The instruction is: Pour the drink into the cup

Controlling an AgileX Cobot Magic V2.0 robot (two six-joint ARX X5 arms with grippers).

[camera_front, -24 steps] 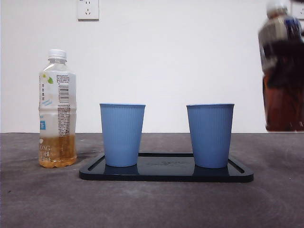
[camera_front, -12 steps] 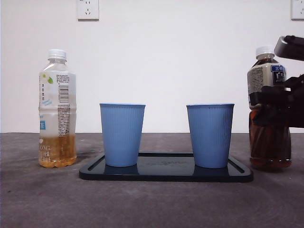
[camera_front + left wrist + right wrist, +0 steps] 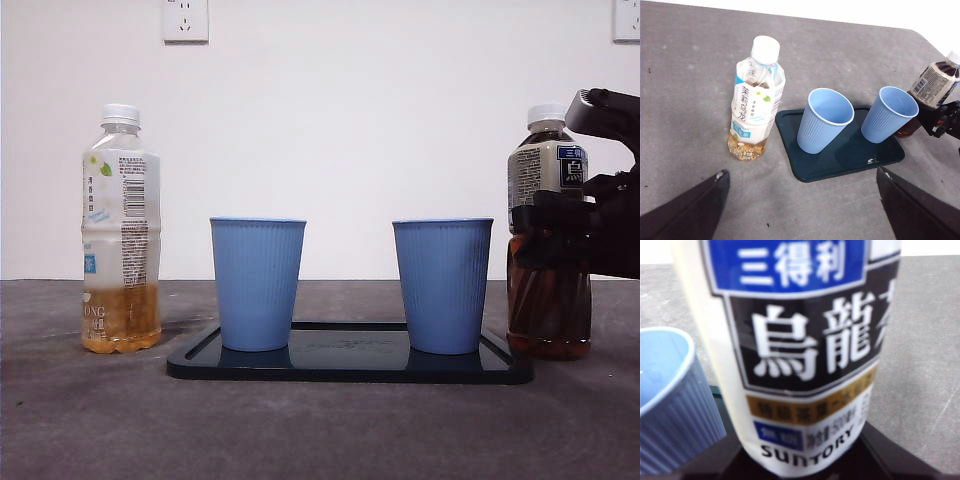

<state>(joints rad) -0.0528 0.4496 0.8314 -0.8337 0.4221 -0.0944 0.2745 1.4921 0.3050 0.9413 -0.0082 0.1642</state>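
- Front view, far left: a pale tea bottle (image 3: 121, 230) is seen upright on the table (image 3: 320, 430), well apart from the rest.
- A dark tray (image 3: 350, 366) carries two blue cups, left cup (image 3: 257, 284) and right cup (image 3: 442, 285).
- Just beside the tray's right end, the dark oolong bottle (image 3: 548, 235) is clamped upright by the right gripper (image 3: 570, 235).
- The left gripper (image 3: 800, 210) is held high, jaws wide apart.

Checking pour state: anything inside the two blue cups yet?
From the left wrist view, the left cup looks empty as far as its inside shows. The right cup shows only bare inner wall; its bottom is hidden. Both stand on the tray.
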